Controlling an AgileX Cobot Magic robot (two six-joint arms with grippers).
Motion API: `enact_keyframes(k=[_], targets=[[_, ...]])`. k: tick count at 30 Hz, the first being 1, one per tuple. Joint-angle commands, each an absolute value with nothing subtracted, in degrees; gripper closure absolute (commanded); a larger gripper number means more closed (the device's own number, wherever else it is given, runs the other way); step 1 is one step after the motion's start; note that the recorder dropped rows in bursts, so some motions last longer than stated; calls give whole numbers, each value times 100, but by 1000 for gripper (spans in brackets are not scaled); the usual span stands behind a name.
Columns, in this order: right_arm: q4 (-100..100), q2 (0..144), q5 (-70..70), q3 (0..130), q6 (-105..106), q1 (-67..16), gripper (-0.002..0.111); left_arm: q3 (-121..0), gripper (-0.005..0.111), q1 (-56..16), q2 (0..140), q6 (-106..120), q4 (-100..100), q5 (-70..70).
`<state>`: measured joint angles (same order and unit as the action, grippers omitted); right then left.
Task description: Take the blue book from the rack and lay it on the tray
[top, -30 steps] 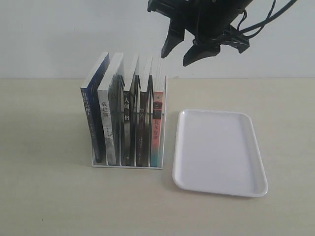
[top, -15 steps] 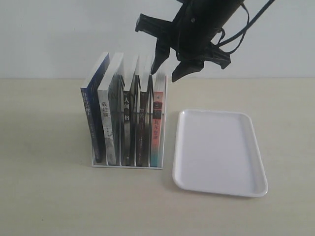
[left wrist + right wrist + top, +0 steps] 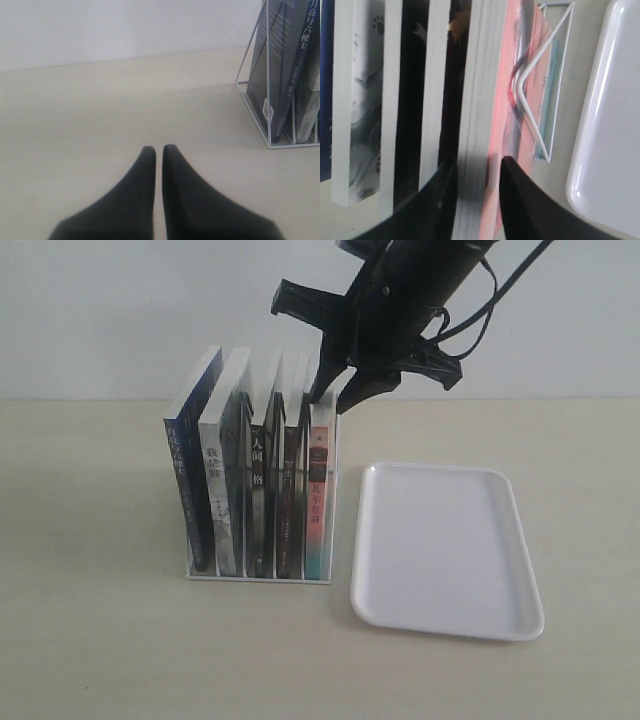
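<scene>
The blue book (image 3: 190,480) stands at the left end of the rack (image 3: 258,577), leaning a little; its cover with white characters (image 3: 277,60) also shows in the left wrist view. The white tray (image 3: 445,550) lies to the right of the rack. My right gripper (image 3: 334,400) is partly open at the rack's right end. Its fingers (image 3: 520,200) straddle the top edge of the pink-and-teal-spined book (image 3: 490,100), far from the blue book. My left gripper (image 3: 159,150) is shut on nothing, low over the table, some way from the rack's wire frame (image 3: 255,120).
Other books fill the slots between the two end books: a white-spined one (image 3: 222,500) and dark ones (image 3: 270,500). A pale wall runs behind the table. The tray's rim (image 3: 585,150) lies close to the rack's right side.
My right gripper has come down and to the left, from above the rack's right side to the top of the rightmost book, which its fingers now straddle. The books and tray have not moved.
</scene>
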<state>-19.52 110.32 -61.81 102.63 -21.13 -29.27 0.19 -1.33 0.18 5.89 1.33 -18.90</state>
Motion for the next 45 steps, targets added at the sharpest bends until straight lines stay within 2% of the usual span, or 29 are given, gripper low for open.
enact_keyframes(k=[1,4,7,9,12,26,45], targets=[[-1834,11121,-6261,10255,-2091,-2930,81,0,102,-122,0,602,146,-1800],[-1872,11126,-6249,10262,-2091,-2930,79,0,102,-122,0,602,146,-1800],[-1947,11126,-6249,10313,-2056,-2930,66,0,102,-122,0,602,146,-1800],[-1961,11126,-6284,10358,-2056,-2930,63,0,102,-122,0,602,146,-1800],[-1948,11126,-6320,10358,-2056,-2930,65,0,102,-122,0,602,146,-1800],[-1920,10775,-6224,10358,-1966,-2916,65,0,102,-122,0,602,146,-1800],[-1878,10987,-6214,10358,-1966,-2916,65,0,102,-122,0,602,146,-1800]])
